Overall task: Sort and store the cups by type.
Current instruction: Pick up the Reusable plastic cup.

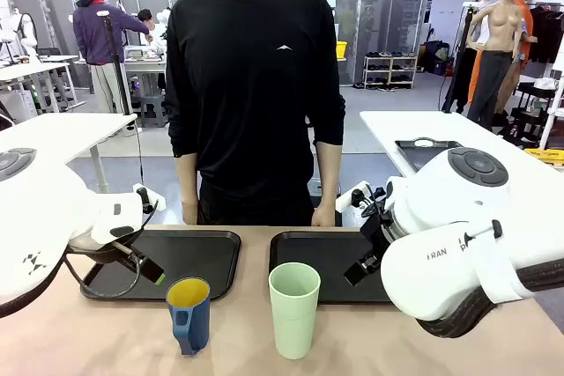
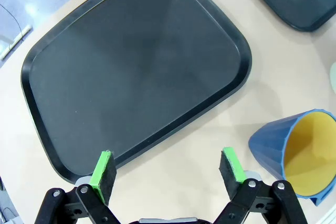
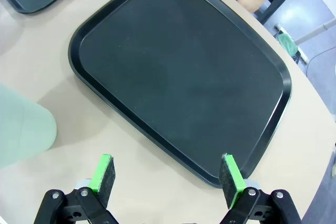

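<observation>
A tall pale mint-green tumbler (image 1: 293,309) stands upright on the table near the front middle, and its side shows at the left edge of the right wrist view (image 3: 21,135). Left of it stands a shorter dark blue mug with a yellow inside (image 1: 189,313), which also appears at the lower right of the left wrist view (image 2: 299,153). My left gripper (image 2: 167,174) hangs open over the front edge of the left black tray (image 2: 136,66), just left of the mug. My right gripper (image 3: 168,178) is open above the near edge of the right black tray (image 3: 184,77), beside the tumbler.
Two black trays (image 1: 189,257) (image 1: 330,257) lie side by side at the far half of the table. A person in black stands behind them with both hands resting on the far edge (image 1: 324,216). Bare tabletop lies around the cups at the front.
</observation>
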Robot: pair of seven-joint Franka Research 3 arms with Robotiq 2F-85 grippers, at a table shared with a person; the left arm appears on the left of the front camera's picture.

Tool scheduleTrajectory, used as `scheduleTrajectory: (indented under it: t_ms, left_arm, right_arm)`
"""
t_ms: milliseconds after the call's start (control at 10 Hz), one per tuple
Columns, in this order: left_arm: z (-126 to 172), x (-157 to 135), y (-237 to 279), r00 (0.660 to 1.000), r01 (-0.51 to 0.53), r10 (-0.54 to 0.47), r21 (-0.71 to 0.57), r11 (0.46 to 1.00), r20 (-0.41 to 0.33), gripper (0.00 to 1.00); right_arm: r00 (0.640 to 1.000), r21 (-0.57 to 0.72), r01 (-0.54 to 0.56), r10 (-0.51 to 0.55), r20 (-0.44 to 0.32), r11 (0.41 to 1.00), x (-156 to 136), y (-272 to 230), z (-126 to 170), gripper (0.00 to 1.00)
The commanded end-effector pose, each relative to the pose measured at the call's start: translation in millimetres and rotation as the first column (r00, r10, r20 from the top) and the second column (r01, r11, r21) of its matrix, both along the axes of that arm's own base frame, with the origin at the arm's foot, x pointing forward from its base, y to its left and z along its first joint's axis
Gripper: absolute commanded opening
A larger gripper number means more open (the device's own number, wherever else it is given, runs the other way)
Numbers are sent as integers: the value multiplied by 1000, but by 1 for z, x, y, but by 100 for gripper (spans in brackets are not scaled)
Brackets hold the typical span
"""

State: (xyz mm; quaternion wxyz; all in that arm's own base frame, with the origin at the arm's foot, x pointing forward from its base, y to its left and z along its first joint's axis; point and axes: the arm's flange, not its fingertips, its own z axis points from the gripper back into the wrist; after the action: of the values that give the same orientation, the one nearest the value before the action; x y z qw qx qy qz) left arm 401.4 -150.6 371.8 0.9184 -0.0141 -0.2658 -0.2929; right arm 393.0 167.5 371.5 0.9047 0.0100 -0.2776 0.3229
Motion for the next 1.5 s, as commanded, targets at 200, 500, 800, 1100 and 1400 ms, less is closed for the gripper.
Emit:
scheduleTrajectory:
  t_ms: [200, 500, 800, 1100, 1400]
  left_arm:
    - [0, 0, 0, 1000, -1, 1, 0, 1000, 0, 100]
    - [0, 0, 0, 1000, -1, 1, 0, 1000, 0, 100]
    - [0, 0, 0, 1000, -1, 1, 0, 1000, 0, 100]
    - [0, 0, 0, 1000, 0, 0, 0, 1000, 0, 100]
    - [30, -14, -6, 999, 17, -17, 15, 1000, 38, 100]
  right_arm:
    - [1000, 2, 2, -2, -1, 1000, 0, 0, 0, 100]
    - [1000, 2, 2, -2, -1, 1000, 0, 0, 0, 100]
    - [1000, 2, 2, -2, -1, 1000, 0, 0, 0, 100]
    - [1000, 0, 0, 0, 0, 1000, 0, 0, 0, 100]
    - [995, -91, 49, -41, 92, 995, -18, 17, 35, 100]
